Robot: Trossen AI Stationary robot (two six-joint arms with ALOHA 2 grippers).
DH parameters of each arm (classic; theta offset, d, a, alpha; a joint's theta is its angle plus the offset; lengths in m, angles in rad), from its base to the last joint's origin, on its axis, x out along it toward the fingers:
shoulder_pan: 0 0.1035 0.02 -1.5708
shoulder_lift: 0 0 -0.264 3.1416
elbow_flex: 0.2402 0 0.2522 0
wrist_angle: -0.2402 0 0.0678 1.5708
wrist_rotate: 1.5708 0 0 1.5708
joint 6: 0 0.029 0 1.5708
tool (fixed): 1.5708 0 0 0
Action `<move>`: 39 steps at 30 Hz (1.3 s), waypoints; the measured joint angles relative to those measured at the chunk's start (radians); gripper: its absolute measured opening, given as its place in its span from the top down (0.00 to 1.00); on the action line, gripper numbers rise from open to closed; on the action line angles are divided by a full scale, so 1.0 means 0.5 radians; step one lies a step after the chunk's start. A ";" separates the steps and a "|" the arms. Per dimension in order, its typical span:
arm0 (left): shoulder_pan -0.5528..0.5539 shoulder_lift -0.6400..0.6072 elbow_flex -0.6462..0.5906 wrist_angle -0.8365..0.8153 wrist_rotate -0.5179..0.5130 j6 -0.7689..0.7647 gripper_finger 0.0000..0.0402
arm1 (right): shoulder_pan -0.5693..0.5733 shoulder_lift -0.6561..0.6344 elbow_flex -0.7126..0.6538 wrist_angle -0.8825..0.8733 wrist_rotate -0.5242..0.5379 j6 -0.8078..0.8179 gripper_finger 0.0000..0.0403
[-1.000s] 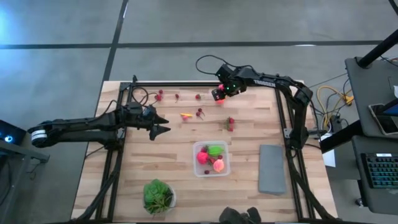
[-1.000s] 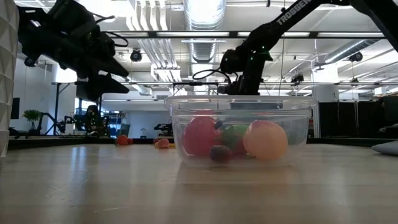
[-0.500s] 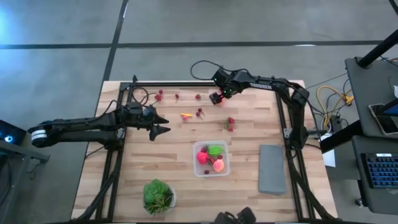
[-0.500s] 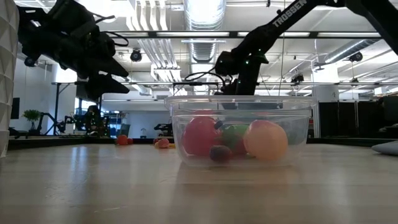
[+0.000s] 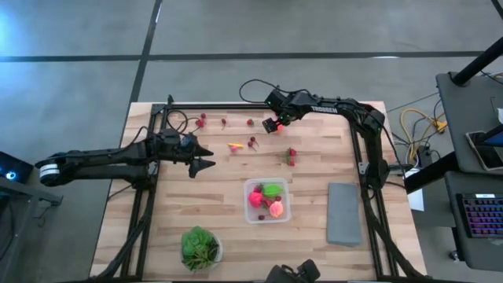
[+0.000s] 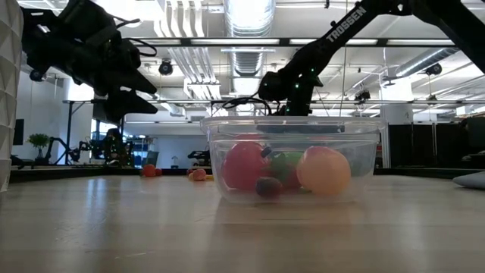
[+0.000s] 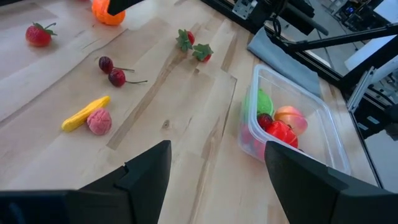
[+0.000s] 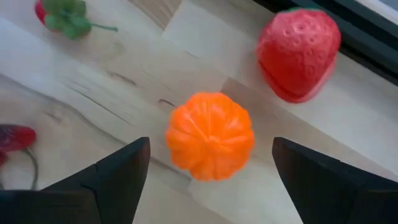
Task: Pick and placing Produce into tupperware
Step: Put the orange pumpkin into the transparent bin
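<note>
Two dark fingers of the right gripper (image 8: 208, 171) stand spread wide above a ribbed orange toy pumpkin (image 8: 210, 143) just beside a red strawberry (image 8: 299, 53), well beyond the clear rectangular plastic tupperware (image 5: 267, 200); descend centred, avoiding the strawberry, while the left gripper (image 5: 206, 157) waits open.

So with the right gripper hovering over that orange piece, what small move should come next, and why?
Probably lower the right gripper straight down around the orange piece. Its fingers are open, the piece sits centred between them on the table, and nothing is held yet. The strawberry lies beside it, apart.
</note>
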 joint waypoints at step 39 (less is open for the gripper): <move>0.000 0.000 0.000 -0.005 0.002 -0.041 0.39 | -0.001 0.111 0.000 0.021 -0.165 0.052 0.34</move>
